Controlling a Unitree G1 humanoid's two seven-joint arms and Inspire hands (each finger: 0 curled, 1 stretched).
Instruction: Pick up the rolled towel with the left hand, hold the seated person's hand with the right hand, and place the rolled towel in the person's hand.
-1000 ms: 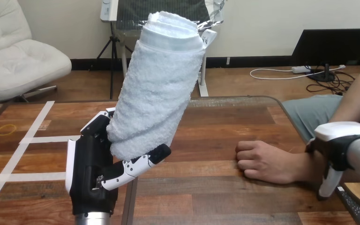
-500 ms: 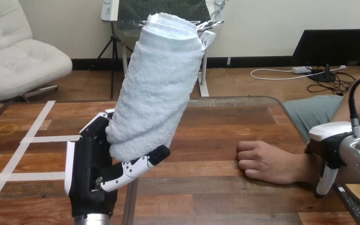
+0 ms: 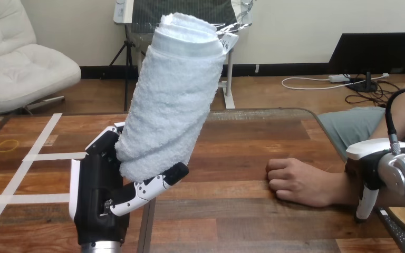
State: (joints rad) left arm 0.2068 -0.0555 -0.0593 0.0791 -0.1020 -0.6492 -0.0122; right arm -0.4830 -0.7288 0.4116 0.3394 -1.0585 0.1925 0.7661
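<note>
My left hand (image 3: 97,197) is raised above the table's left-centre and shut on the rolled towel (image 3: 171,97). The towel is white and stands nearly upright, its top leaning to the right. The person's hand (image 3: 295,182) lies on the table at the right, palm down, fingers curled into a loose fist and holding nothing. My right hand (image 3: 370,158) is at the view's right edge, right against the person's wrist. Whether it grips the wrist I cannot tell. The towel is well to the left of the person's hand and apart from it.
White tape lines (image 3: 37,156) cross the table's left part. A small yellow ring (image 3: 7,145) lies near the left edge. Bare wood (image 3: 232,211) stretches between my left hand and the person's hand.
My left hand and the towel have shifted slightly left. My right hand has edged left along the person's forearm toward the wrist. The person's hand has stayed put.
</note>
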